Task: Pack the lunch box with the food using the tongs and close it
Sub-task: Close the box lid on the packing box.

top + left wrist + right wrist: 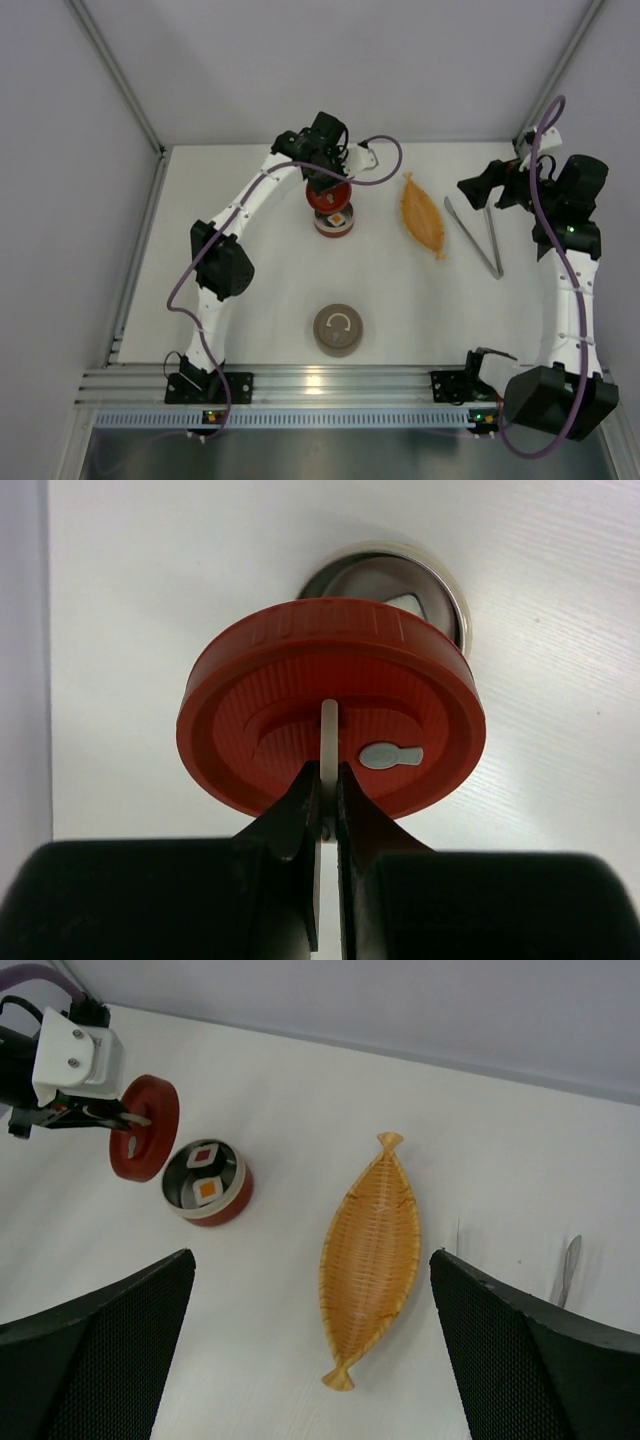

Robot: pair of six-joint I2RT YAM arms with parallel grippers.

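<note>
The lunch box (334, 224) is a round red tin with a metal inside, standing open at the table's back middle. Inside it lies the food (205, 1173): one piece with a dark and red top, one with an orange top. My left gripper (328, 780) is shut on the thin white tab of the red lid (330, 705), holding it just above and behind the tin (445, 580). The tongs (475, 235) lie flat on the table at the right. My right gripper (312, 1345) hangs open above the table, with nothing between its fingers.
An orange boat-shaped woven tray (372, 1250) lies empty between the tin and the tongs, to the left of my right gripper. A brown round tin (338, 329) sits near the front middle. Walls close the table on the left, back and right.
</note>
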